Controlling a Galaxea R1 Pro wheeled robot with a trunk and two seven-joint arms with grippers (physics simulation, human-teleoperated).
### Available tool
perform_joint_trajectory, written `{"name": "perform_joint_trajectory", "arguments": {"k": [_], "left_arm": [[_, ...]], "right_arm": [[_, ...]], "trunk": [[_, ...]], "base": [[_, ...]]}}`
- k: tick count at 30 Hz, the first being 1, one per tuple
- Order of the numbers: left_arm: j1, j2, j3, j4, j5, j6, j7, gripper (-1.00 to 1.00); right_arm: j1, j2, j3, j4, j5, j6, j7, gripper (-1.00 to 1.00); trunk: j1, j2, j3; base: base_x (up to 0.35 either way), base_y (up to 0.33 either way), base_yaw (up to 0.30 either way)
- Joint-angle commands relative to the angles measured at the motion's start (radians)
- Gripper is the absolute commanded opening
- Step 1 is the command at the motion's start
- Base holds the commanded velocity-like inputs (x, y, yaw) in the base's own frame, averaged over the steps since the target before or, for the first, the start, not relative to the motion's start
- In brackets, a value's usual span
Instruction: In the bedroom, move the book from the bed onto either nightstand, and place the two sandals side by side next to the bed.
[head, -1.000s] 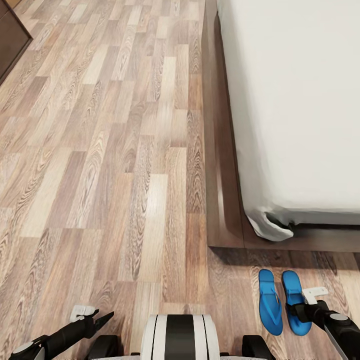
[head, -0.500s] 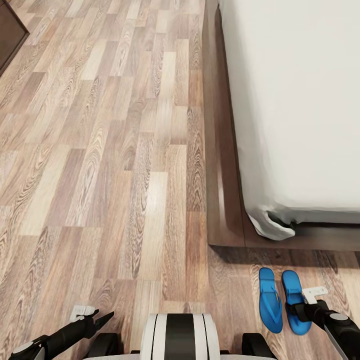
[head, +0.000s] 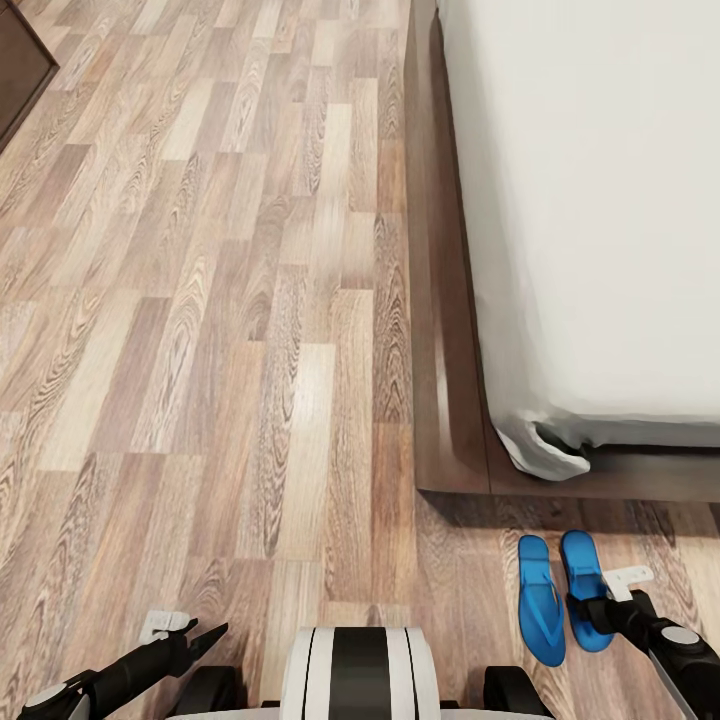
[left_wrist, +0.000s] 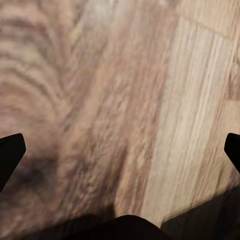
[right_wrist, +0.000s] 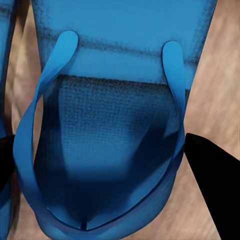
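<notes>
The two sandals lie on the wood-plank floor (head: 250, 380) just past the foot corner of the bed (head: 450, 400): the left sandal (head: 541, 600) flat beside the right sandal (head: 583, 585), whose near end is covered by the right gripper (head: 600, 610). In the right wrist view this sandal's blue thong strap (right_wrist: 172, 100) and sole sit between the spread dark fingers (right_wrist: 212, 175), both touching the strap's sides. The left gripper (head: 205, 632) hangs over bare planks, its fingertips (left_wrist: 10, 152) wide apart.
</notes>
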Motion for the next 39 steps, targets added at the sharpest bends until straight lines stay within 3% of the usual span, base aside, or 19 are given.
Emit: {"name": "perform_joint_trajectory", "arguments": {"k": [1,4,14,27,28,39], "left_arm": [[0.0,0.0,0.001,0.001,0.003,0.002,-0.004,1.0],[0.0,0.0,0.0,0.001,0.003,0.003,-0.004,1.0],[0.0,0.0,0.0,0.001,0.003,0.003,-0.004,1.0],[0.0,0.0,0.0,0.001,0.003,0.002,-0.004,1.0],[0.0,0.0,0.0,0.001,0.003,0.002,-0.004,1.0],[0.0,0.0,0.0,0.001,0.003,0.002,-0.004,1.0]], "right_arm": [[0.0,0.0,-0.005,-0.002,0.007,0.006,0.008,-1.0],[0.0,0.001,-0.005,-0.002,0.007,0.006,0.008,-1.0],[0.0,0.0,-0.005,-0.002,0.006,0.008,0.008,-1.0],[0.0,0.001,-0.005,-0.002,0.007,0.009,0.008,-1.0],[0.0,0.001,-0.005,-0.002,0.007,0.009,0.008,1.0],[0.0,0.001,-0.005,-0.002,0.007,0.009,0.008,1.0]], "trunk": [[0.0,0.0,0.0],[0.001,-0.001,-0.012],[0.002,-0.001,-0.02],[0.002,-0.001,-0.02],[0.002,-0.001,-0.02],[0.002,-0.001,-0.02]], "base": [[0.0,0.0,0.0],[0.0,0.0,0.0],[0.0,0.0,0.0],[0.0,0.0,0.0],[0.0,0.0,0.0],[0.0,0.0,0.0]]}}
